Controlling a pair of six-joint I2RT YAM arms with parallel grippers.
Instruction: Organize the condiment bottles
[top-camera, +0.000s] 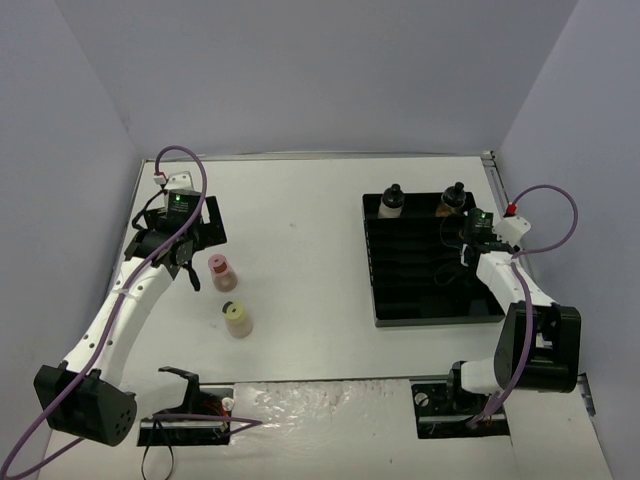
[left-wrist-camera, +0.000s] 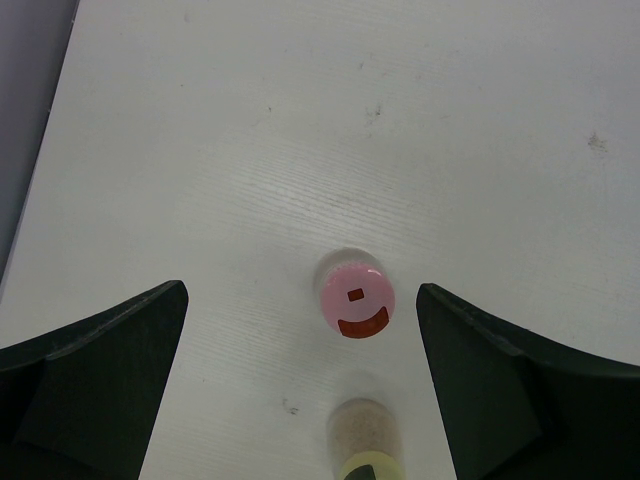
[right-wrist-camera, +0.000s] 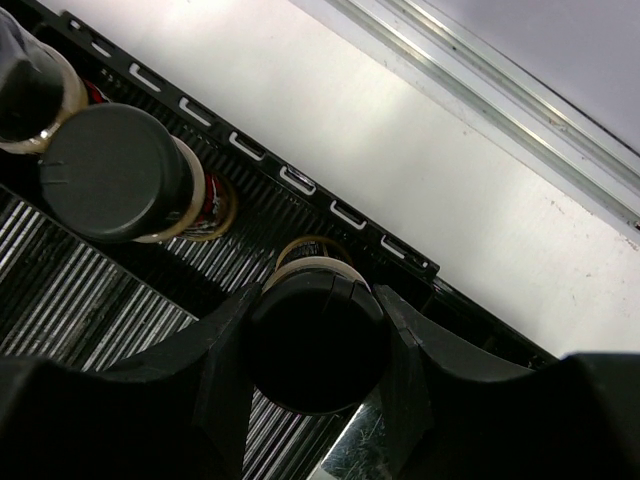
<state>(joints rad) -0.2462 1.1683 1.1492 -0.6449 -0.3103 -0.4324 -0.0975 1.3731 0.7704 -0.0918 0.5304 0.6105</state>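
Sorting is judged partway done. The right gripper (right-wrist-camera: 318, 310) has its jaws pinching a black-capped jar (right-wrist-camera: 318, 350) over the far row of the black tray (top-camera: 420, 285), near the counter's far right corner; seating cannot be confirmed. Two neighbouring jars (top-camera: 391, 200) stand in that row. The pink-capped jar (left-wrist-camera: 355, 300) and yellow-capped jar (top-camera: 238, 318) stand loose toward the left edge. The left gripper (left-wrist-camera: 302, 295) hovers over the pink one, jaws spread wide.

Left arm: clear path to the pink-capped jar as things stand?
Probably yes. The left gripper is open, and the pink-capped jar shows upright between its fingers in the wrist view; the yellow-capped jar stands apart from it.
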